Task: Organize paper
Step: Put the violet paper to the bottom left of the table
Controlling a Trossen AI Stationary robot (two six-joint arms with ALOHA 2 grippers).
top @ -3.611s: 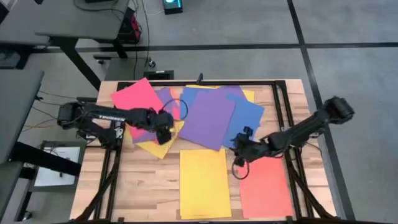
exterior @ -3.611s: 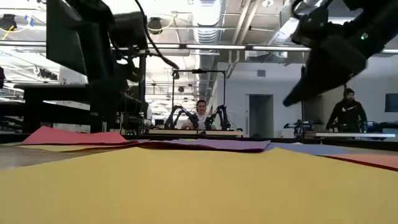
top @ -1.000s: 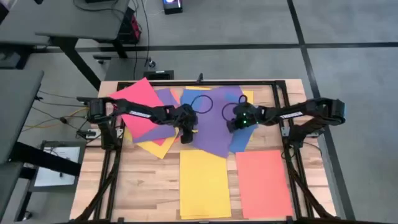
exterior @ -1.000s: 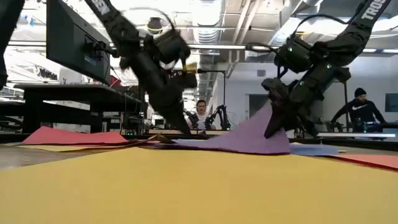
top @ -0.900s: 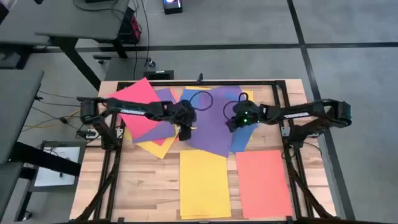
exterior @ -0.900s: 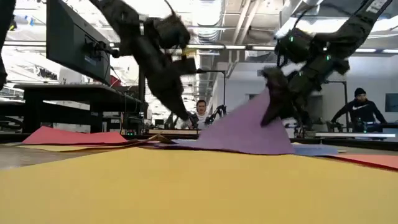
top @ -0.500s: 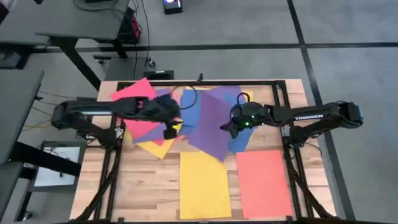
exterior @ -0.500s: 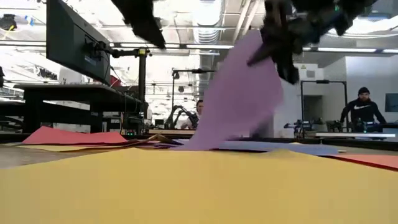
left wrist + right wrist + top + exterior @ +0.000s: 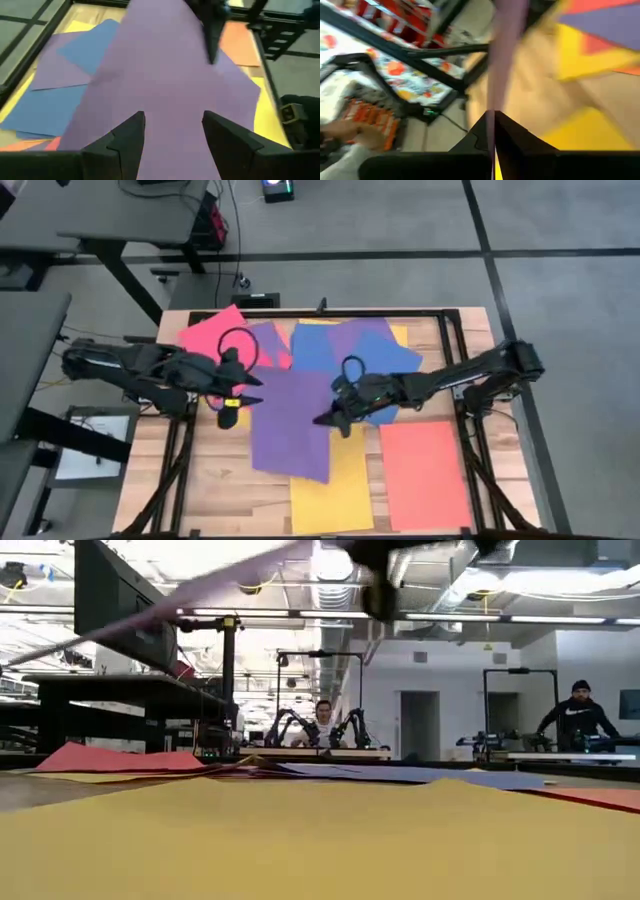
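Observation:
A purple sheet of paper [image 9: 290, 425] hangs in the air over the table's middle, with my right gripper [image 9: 333, 420] shut on its right edge. In the low view this sheet [image 9: 160, 605] slants high across the picture. My left gripper [image 9: 236, 400] is open at the sheet's left edge; in its wrist view the sheet [image 9: 165, 95] spreads out just beyond its fingers. A yellow sheet [image 9: 335, 485] and an orange-red sheet [image 9: 425, 475] lie flat near the front. A pile of pink, blue, purple and yellow sheets [image 9: 310, 345] lies at the back. My right gripper pinches the purple sheet's right long edge [image 9: 493, 102], about midway along it, between its two fingers. It comes from the table's right side. The single sheet is lifted clear of the table and tilted. Whether my left gripper touches the sheet, I cannot tell.
A black frame [image 9: 452, 340] runs round the wooden table top. Bare wood [image 9: 225, 485] shows at the front left. Beyond the table stand other benches with arms, and people [image 9: 578, 718] in the room.
My right gripper has gone toward the table's near left, carrying the purple sheet. The sheet stood with its lower edge on the pile and now hangs clear, over the yellow sheet. My left gripper has drawn back toward the table's left edge.

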